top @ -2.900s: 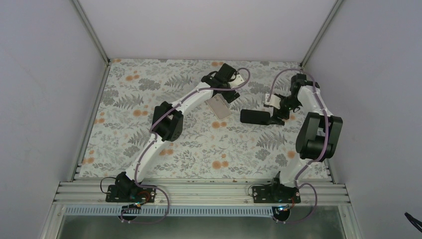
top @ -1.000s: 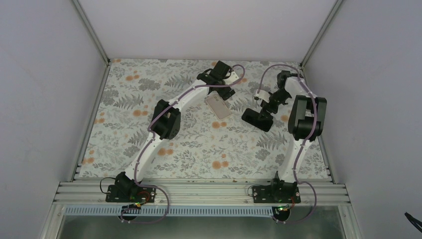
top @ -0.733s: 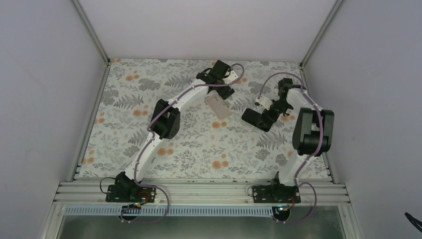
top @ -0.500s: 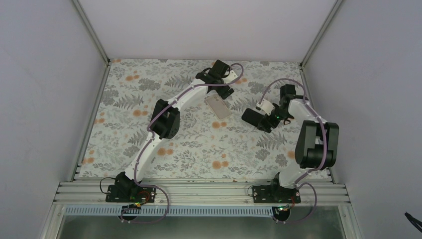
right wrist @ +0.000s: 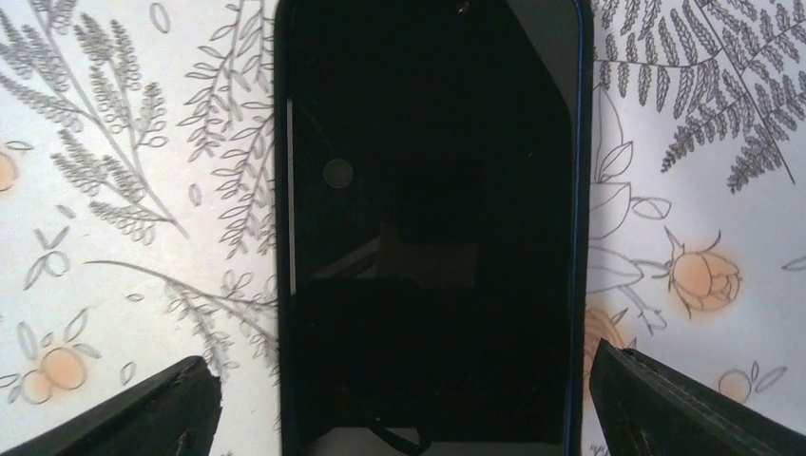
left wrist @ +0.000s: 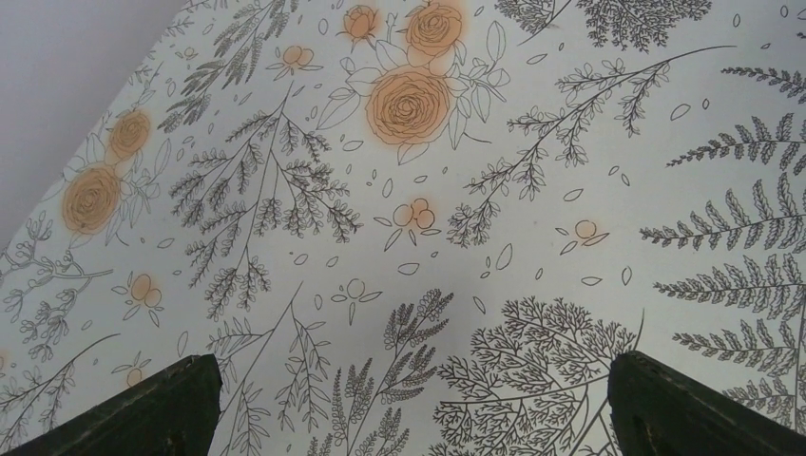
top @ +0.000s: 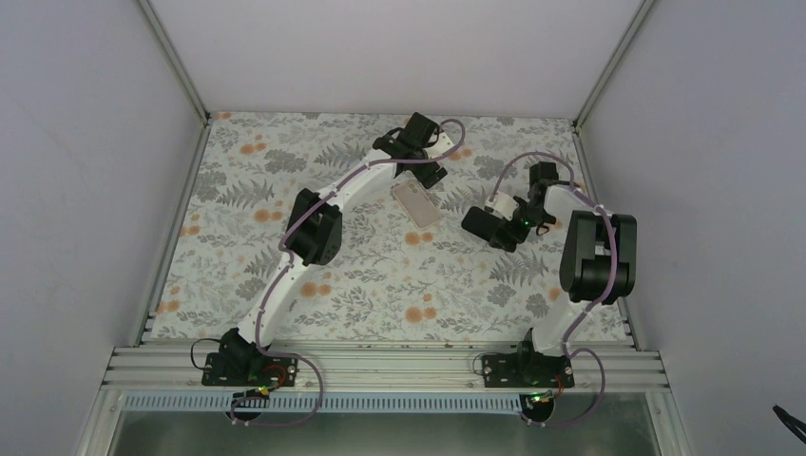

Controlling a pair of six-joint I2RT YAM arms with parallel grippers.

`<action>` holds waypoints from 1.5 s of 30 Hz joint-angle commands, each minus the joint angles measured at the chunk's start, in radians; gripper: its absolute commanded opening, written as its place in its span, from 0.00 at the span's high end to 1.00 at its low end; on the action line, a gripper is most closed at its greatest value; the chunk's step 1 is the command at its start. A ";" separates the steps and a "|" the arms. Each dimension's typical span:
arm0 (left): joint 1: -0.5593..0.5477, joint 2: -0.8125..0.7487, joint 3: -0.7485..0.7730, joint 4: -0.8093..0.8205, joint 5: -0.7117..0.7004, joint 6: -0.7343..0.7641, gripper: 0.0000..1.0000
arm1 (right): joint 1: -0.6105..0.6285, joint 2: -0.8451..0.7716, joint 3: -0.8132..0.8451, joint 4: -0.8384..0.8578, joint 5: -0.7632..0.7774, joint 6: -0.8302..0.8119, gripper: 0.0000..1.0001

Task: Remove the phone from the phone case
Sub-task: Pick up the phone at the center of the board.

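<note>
A black glossy slab with a thin blue rim (right wrist: 428, 218) lies flat on the flowered cloth; in the top view (top: 478, 223) it is right of centre. My right gripper (right wrist: 404, 385) is open, one finger on each side of the slab's near end, both clear of its edges. It also shows in the top view (top: 506, 228). A beige-pink flat slab (top: 415, 202) lies left of it. The black slab is the phone and the beige-pink one the case. My left gripper (left wrist: 409, 380) is open and empty over bare cloth, at the beige slab's far end (top: 428, 175).
Grey walls close the table's left, far and right sides (top: 380, 57). The right arm's elbow (top: 597, 252) hangs near the right wall. The left arm (top: 314, 223) stretches across the middle. A metal rail (top: 380, 366) runs along the near edge.
The right gripper has turned and shifted, and the black slab has gone from lying crosswise to slanting. The left gripper has barely moved and is still at the beige slab's far end.
</note>
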 commanded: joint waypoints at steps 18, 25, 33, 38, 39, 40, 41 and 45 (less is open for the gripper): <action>0.004 -0.074 0.003 -0.034 0.104 0.050 0.00 | 0.004 0.100 -0.029 0.088 0.100 -0.080 0.08; 0.006 -0.136 -0.029 -0.118 0.303 0.134 0.00 | 0.004 0.012 -0.101 0.156 0.099 -0.068 0.34; 0.036 -0.121 0.083 -0.398 0.655 0.141 0.00 | 0.042 -0.190 -0.055 0.083 -0.028 -0.012 0.37; 0.057 -0.124 0.044 -0.426 0.823 0.055 0.00 | 0.140 -0.279 0.020 0.068 -0.039 0.068 0.37; 0.060 -0.127 0.034 -0.418 0.853 0.034 0.00 | 0.161 -0.281 0.038 0.062 -0.036 0.082 0.37; 0.060 -0.130 0.023 -0.414 0.887 0.029 0.00 | 0.180 -0.279 0.054 0.060 -0.030 0.098 0.36; 0.062 -0.133 0.018 -0.412 0.911 0.025 0.00 | 0.198 -0.275 0.065 0.065 -0.021 0.114 0.36; 0.062 -0.138 0.009 -0.393 0.953 -0.007 0.00 | 0.254 -0.264 0.093 0.099 0.001 0.157 0.37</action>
